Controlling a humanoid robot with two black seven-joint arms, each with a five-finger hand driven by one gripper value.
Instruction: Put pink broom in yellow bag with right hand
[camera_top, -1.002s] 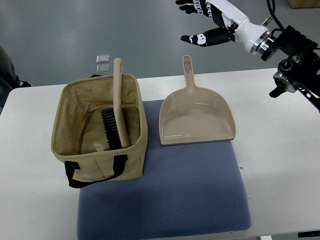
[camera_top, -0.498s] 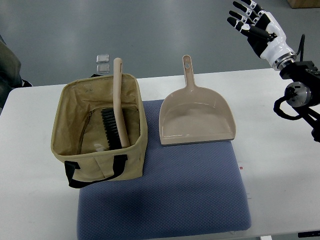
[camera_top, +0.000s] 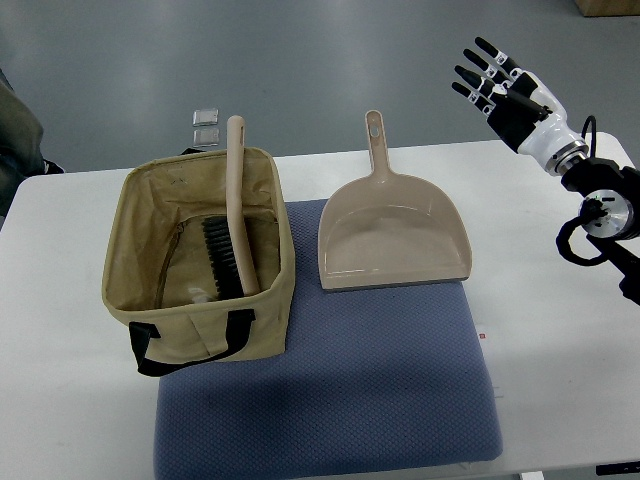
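The pink broom (camera_top: 238, 205) stands inside the yellow bag (camera_top: 200, 262) on the left. Its black bristles rest on the bag's floor and its handle leans over the far rim. My right hand (camera_top: 497, 86) is open and empty, fingers spread, raised at the upper right beyond the table's far edge, well away from the bag. My left arm does not show.
A pink dustpan (camera_top: 392, 229) lies right of the bag, partly on a blue-grey mat (camera_top: 330, 400) that covers the middle of the white table (camera_top: 560, 380). Two small clear pieces (camera_top: 205, 124) lie on the floor behind the bag.
My right hand has swung from above the dustpan handle to the right and drawn back. The broom and bag have not moved.
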